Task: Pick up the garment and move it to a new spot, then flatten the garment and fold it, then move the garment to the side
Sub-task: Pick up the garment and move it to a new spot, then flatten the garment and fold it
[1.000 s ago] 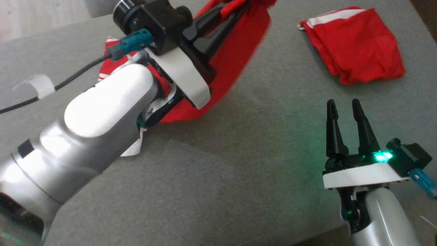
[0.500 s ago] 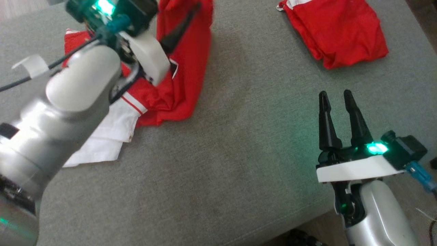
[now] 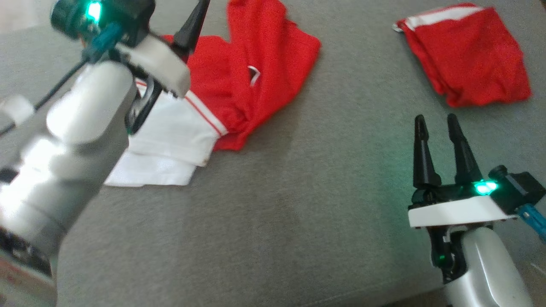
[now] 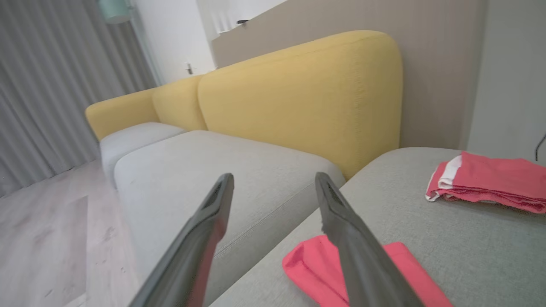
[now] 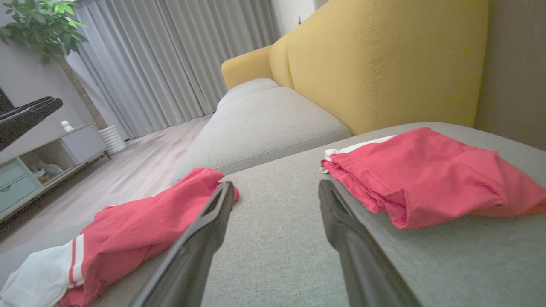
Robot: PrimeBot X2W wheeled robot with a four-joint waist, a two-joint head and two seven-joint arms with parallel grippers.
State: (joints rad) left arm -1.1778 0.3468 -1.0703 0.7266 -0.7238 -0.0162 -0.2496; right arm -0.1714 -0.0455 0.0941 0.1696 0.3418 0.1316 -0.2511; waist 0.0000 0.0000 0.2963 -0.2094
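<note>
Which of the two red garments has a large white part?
The crumpled red garment at left; the folded red garment at right shows only a thin white band.

The left forearm (image 3: pixel 85 106) and the right forearm (image 3: pixel 486 273) are wearing smooth, rounded silver-grey shells. Each is ending in a white collar, the left collar (image 3: pixel 160 70) and the right collar (image 3: pixel 458 211), under black hardware. The left claw (image 4: pixel 275 177) and the right claw (image 3: pixel 436 119) are each showing two long, dark, tapering fingers. A green lamp (image 3: pixel 484 187) is glowing at the right claw's base, and a green light (image 3: pixel 93 8) on the left wrist. A teal plug (image 3: pixel 102 40) is feeding a black cable (image 3: pixel 59 85); a blue plug (image 3: pixel 533 215) is sticking out beside a black camera block (image 3: pixel 516 189)
</note>
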